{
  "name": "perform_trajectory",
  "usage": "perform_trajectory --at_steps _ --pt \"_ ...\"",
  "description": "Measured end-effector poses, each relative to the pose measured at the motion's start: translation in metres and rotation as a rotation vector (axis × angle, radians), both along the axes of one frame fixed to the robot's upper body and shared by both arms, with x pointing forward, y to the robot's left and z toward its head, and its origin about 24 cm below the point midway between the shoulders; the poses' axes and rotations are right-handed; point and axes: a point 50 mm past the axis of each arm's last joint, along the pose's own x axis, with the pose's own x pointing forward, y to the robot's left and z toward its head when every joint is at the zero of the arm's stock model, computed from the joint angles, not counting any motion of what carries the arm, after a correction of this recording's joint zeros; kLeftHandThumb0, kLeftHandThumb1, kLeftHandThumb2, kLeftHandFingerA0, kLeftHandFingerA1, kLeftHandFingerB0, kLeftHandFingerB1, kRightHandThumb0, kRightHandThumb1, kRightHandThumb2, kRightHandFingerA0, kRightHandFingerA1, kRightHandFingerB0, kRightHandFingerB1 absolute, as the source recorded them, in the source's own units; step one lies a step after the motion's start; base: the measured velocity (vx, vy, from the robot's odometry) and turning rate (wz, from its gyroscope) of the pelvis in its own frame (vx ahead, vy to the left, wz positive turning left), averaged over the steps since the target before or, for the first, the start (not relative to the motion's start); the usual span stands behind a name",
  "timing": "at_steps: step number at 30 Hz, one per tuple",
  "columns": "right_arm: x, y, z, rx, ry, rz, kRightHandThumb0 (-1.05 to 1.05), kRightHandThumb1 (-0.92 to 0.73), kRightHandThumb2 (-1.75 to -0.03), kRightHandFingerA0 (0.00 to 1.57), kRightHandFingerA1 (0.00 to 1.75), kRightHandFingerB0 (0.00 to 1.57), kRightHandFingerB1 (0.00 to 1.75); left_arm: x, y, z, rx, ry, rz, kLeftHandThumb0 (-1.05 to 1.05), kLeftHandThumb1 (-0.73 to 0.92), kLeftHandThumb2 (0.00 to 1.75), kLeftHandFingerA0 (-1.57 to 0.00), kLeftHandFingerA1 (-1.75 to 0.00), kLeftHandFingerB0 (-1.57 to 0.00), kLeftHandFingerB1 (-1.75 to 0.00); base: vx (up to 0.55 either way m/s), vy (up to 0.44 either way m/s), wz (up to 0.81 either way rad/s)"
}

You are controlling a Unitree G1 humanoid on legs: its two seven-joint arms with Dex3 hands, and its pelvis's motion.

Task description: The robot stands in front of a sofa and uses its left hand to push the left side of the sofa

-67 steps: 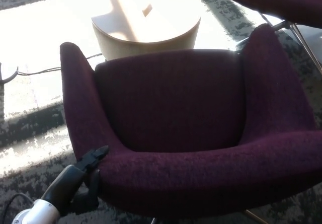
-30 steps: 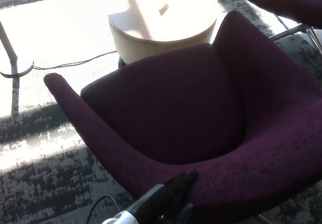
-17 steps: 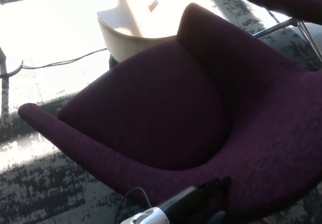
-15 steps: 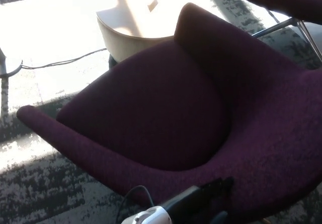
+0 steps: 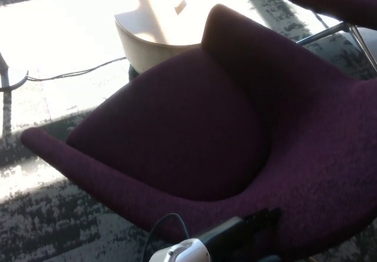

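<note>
While the left hand (image 5: 259, 226) sits at the very bottom edge, pressed against the outer shell of the purple sofa (image 5: 194, 132), it's mostly buried against the fabric, so I honestly can't tell what its fingers are doing. That sofa fills most of the view, turned at an angle on the grey patterned carpet (image 5: 53, 215). Behind it there's a round wooden table (image 5: 154, 37) in bright sunlight, a cable (image 5: 76, 72) on the floor, and another purple chair (image 5: 330, 0) top right.
</note>
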Motion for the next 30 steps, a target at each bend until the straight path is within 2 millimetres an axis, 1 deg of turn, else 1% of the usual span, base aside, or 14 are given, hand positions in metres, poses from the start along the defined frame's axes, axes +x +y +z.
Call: perform_trajectory --at_steps 1,2,5,6,10,11,12,15,17,18,19,27,28,30 --pt "0.0000 0.0000 0.0000 0.000 0.000 0.000 -0.58 -0.70 -0.61 0.79 0.55 0.69 0.42 0.0004 -0.0012 0.0001 0.003 -0.003 -0.004 -0.86 0.81 1.22 -0.05 -0.46 -0.09 -0.26 0.00 0.000 0.00" --pt "0.0001 0.0001 0.0000 0.000 0.001 0.000 -0.59 -0.69 -0.62 0.74 0.51 0.65 0.41 0.0007 -0.0021 0.0001 0.006 -0.005 -0.008 -0.94 0.92 0.88 -0.10 -0.40 -0.07 -0.23 0.00 0.000 0.00" --pt "0.0002 0.0002 -0.0002 -0.001 0.002 -0.004 -0.57 -0.66 -0.61 0.78 0.50 0.71 0.42 0.0010 -0.0048 0.0004 0.012 -0.012 -0.015 -0.89 0.92 0.81 -0.07 -0.38 -0.07 -0.24 0.00 0.000 0.00" --pt "0.0002 0.0003 -0.0005 0.001 0.004 -0.010 -0.55 -0.65 -0.60 0.83 0.53 0.74 0.44 0.0010 -0.0054 0.0004 0.014 -0.014 -0.017 -0.86 0.82 1.22 -0.01 -0.43 -0.12 -0.25 0.00 0.000 0.00" --pt "0.0009 -0.0011 -0.0015 0.015 0.018 -0.047 -0.55 -0.65 -0.60 0.83 0.53 0.74 0.44 0.0004 -0.0069 0.0006 0.017 -0.019 -0.023 -0.86 0.82 1.22 -0.01 -0.43 -0.12 -0.25 0.00 0.000 0.00" --pt "0.0009 -0.0016 -0.0016 0.018 0.021 -0.054 -0.57 -0.67 -0.61 0.72 0.45 0.67 0.42 0.0003 -0.0072 0.0006 0.017 -0.019 -0.024 -0.92 0.92 0.85 -0.11 -0.39 -0.07 -0.23 0.00 0.000 0.00" --pt "0.0009 -0.0018 -0.0018 0.018 0.024 -0.055 -0.55 -0.66 -0.60 0.74 0.52 0.69 0.43 0.0001 -0.0074 0.0004 0.017 -0.018 -0.024 -0.86 0.80 1.20 -0.06 -0.46 -0.09 -0.26 0.00 0.000 0.00" --pt "0.0011 -0.0018 -0.0020 0.018 0.026 -0.056 -0.52 -0.66 -0.60 0.76 0.54 0.70 0.44 -0.0005 -0.0080 -0.0002 0.016 -0.017 -0.022 -0.86 0.80 1.21 -0.06 -0.46 -0.09 -0.25 0.00 0.000 0.00" --pt "0.0012 -0.0017 -0.0020 0.020 0.028 -0.054 -0.54 -0.65 -0.61 0.72 0.49 0.68 0.42 -0.0007 -0.0080 -0.0006 0.016 -0.016 -0.020 -0.86 0.80 1.21 -0.06 -0.47 -0.10 -0.27 0.00 0.000 0.00" --pt "0.0012 -0.0017 -0.0020 0.021 0.028 -0.053 -0.60 -0.67 -0.61 0.64 0.47 0.62 0.40 -0.0007 -0.0080 -0.0006 0.017 -0.017 -0.020 -0.89 0.84 1.23 -0.13 -0.51 -0.02 -0.28 0.00 0.000 0.00" --pt "0.0012 -0.0017 -0.0021 0.020 0.030 -0.053 -0.55 -0.67 -0.61 0.75 0.51 0.66 0.43 -0.0007 -0.0080 -0.0007 0.017 -0.018 -0.020 -0.89 0.84 1.23 -0.12 -0.50 0.00 -0.29 0.00 0.000 0.00" --pt "0.0016 -0.0004 -0.0020 0.007 0.029 -0.028 -0.50 -0.67 -0.61 0.81 0.54 0.69 0.44 -0.0030 -0.0072 -0.0026 0.012 -0.030 -0.016 -0.91 0.84 1.25 -0.12 -0.50 -0.04 -0.27 0.00 0.000 0.00" --pt "0.0016 -0.0002 -0.0017 0.004 0.024 -0.023 -0.50 -0.66 -0.60 0.86 0.68 0.74 0.47 -0.0035 -0.0071 -0.0029 0.009 -0.032 -0.014 -0.91 0.84 1.26 -0.07 -0.46 -0.10 -0.23 0.00 0.000 0.00" --pt "0.0019 0.0003 -0.0012 0.003 0.019 -0.017 -0.50 -0.66 -0.60 0.86 0.68 0.74 0.47 -0.0036 -0.0059 -0.0032 0.008 -0.035 -0.012 -0.91 0.84 1.26 -0.07 -0.46 -0.10 -0.23 0.00 0.000 0.00"
